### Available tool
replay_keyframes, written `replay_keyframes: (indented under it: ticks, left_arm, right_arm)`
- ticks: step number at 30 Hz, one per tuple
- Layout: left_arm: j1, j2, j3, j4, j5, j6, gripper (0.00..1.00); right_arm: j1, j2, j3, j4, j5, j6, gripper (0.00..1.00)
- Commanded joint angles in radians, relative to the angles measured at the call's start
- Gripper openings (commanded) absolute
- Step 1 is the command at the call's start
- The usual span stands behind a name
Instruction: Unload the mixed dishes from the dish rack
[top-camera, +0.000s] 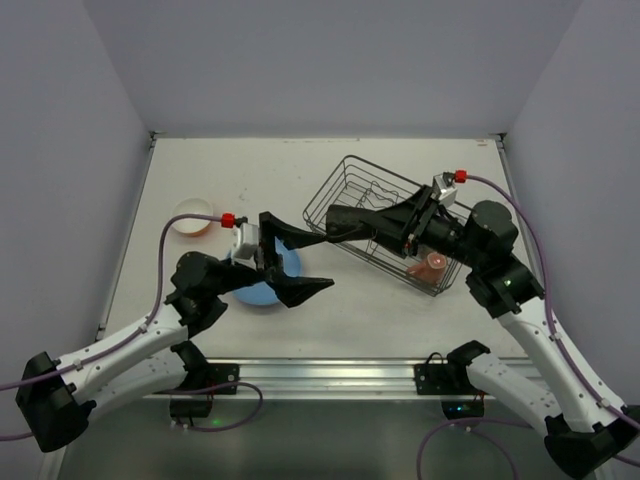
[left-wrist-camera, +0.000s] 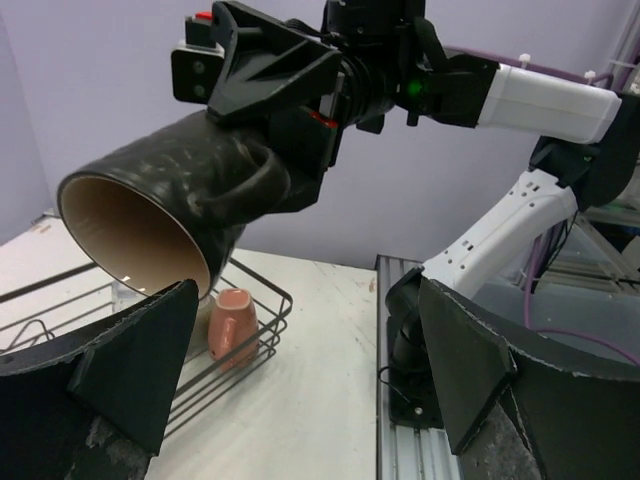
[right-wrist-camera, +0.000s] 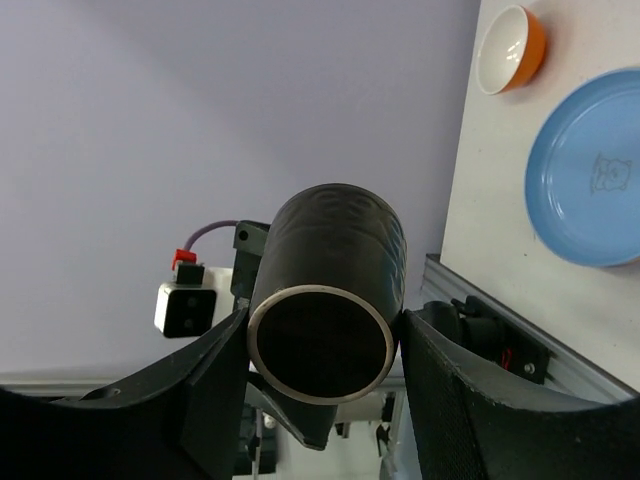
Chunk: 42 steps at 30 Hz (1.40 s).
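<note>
- Plainly, the mug (left-wrist-camera: 170, 200) is dark and mottled outside and tan inside, with a loop handle. It is held on its side in the air, over the left part of the rack (top-camera: 340, 182).
- A pink mug (top-camera: 432, 267) lies in the rack's near right corner. A light blue plate (top-camera: 262, 292) and an orange bowl (top-camera: 193, 218) with a white inside sit on the worktop (top-camera: 400, 320) to the left, apart from each other.
- The left wrist view alone shows the dark mug's open mouth and handle, and the pink mug behind the rack's wires.
- The right wrist view shows only one round, pale-rimmed end of the dark mug. Beyond it are the plate, with a small printed figure, and the bowl.
- The top view alone shows the whole rack.
- The right gripper (right-wrist-camera: 322, 330) is clamped on the dark mug, one finger on each side of its body.
- The left gripper (left-wrist-camera: 307, 330) is spread wide with nothing in it. It is level above the plate, facing the mug.
</note>
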Motion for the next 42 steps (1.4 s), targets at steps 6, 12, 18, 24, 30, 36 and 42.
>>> replay_keyframes:
  ticks: [6,12,18,24,30,36,42]
  left_arm:
    - [-0.008,-0.013,0.077,0.047,-0.031,0.056,0.95]
    - [-0.008,-0.005,0.080,0.043,-0.028,0.092,0.91]
    - [-0.008,0.026,0.114,0.050,-0.018,0.118,0.77]
    - [-0.020,0.038,0.142,0.078,0.003,0.116,0.57]
    - [-0.039,0.058,0.140,0.110,0.011,0.099,0.30]
    - [-0.054,0.095,0.146,0.135,0.018,0.079,0.00]
    - [-0.055,0.072,0.131,0.109,-0.049,0.073,0.00]
  right_arm:
    - [-0.003,-0.013,0.016,0.173,-0.148,0.027,0.00]
    - [-0.003,-0.007,-0.009,0.259,-0.208,0.067,0.00]
    - [0.000,-0.013,-0.019,0.287,-0.237,0.083,0.00]
    - [-0.002,-0.009,-0.035,0.290,-0.231,0.092,0.00]
    - [0.016,0.005,-0.053,0.340,-0.236,0.119,0.00]
    - [0.030,0.021,-0.064,0.393,-0.240,0.144,0.00]
    - [0.027,0.021,-0.072,0.414,-0.248,0.145,0.44]
